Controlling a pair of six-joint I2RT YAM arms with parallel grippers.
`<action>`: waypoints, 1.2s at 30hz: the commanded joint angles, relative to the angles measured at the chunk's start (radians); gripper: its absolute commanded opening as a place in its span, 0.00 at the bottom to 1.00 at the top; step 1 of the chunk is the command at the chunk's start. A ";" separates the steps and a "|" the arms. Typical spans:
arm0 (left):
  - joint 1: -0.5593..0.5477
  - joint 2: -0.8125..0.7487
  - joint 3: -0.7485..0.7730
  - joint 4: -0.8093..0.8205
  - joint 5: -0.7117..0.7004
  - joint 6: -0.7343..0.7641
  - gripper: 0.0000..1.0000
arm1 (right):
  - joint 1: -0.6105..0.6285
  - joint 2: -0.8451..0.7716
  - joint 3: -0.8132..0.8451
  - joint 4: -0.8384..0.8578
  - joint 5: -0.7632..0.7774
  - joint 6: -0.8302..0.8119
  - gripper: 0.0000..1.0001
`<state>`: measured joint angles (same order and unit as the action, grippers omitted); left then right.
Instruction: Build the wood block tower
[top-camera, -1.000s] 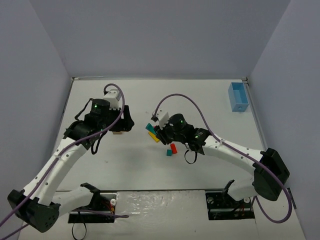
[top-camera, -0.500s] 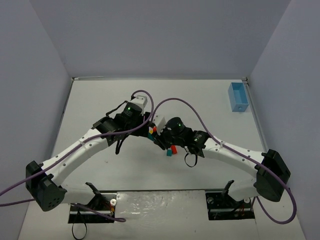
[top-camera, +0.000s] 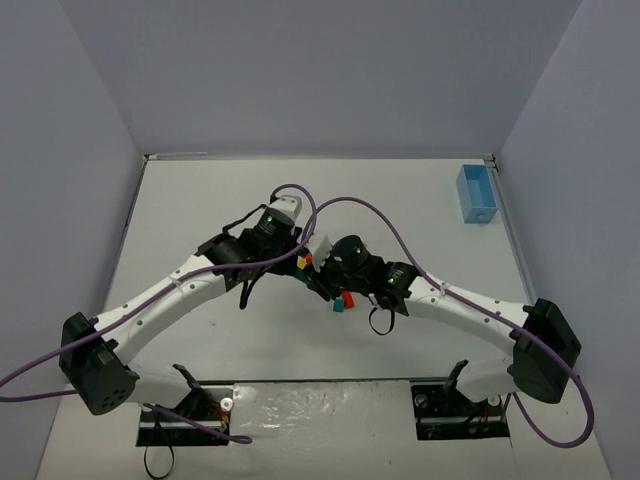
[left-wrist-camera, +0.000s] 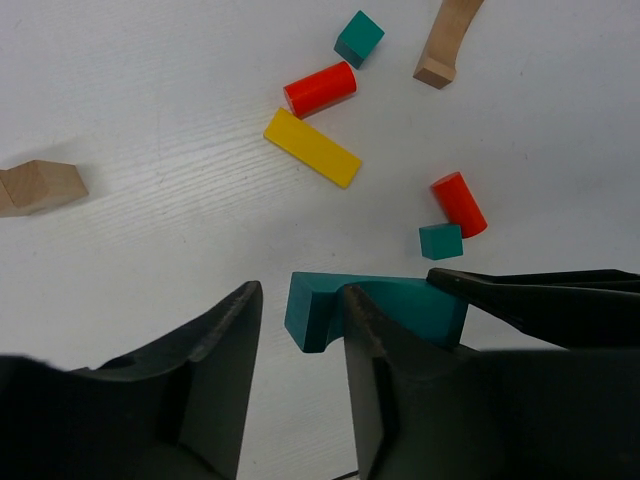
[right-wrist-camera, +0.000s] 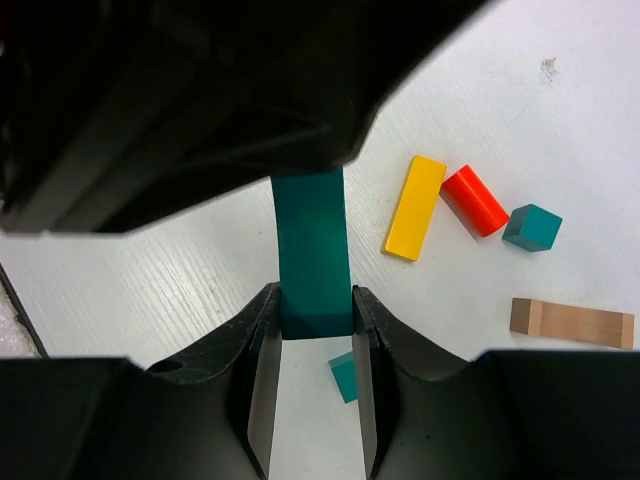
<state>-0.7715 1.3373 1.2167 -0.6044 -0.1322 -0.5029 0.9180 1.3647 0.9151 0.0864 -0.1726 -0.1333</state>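
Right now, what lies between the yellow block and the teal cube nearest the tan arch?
A red cylinder, between yellow block and teal cube; both wrist views show it.

Matt-painted teal block (left-wrist-camera: 312, 312), bare tan wood block (left-wrist-camera: 40, 187), grained white tabletop (left-wrist-camera: 150, 100), jaws seemingly plastic

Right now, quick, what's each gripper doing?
Left gripper: open, jaws straddling one end of the teal block, gap visible.
Right gripper: closed on the teal block.

Pretty plain setup: a white tabletop (top-camera: 400, 190) with faint wood grain, boxed in by pale lavender-grey walls (top-camera: 320, 70) on three sides, evenly lit.
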 joint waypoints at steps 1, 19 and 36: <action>-0.008 -0.015 0.014 0.027 -0.012 -0.018 0.31 | 0.005 -0.036 0.003 0.053 0.009 -0.012 0.00; -0.005 -0.071 -0.062 0.077 -0.017 -0.032 0.41 | -0.006 -0.055 -0.002 0.055 0.003 -0.011 0.00; 0.005 -0.080 -0.097 0.110 0.006 -0.028 0.19 | -0.049 -0.086 -0.005 0.055 -0.016 -0.008 0.00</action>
<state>-0.7715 1.2870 1.1193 -0.5003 -0.1068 -0.5342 0.8857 1.3389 0.9061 0.0865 -0.1952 -0.1333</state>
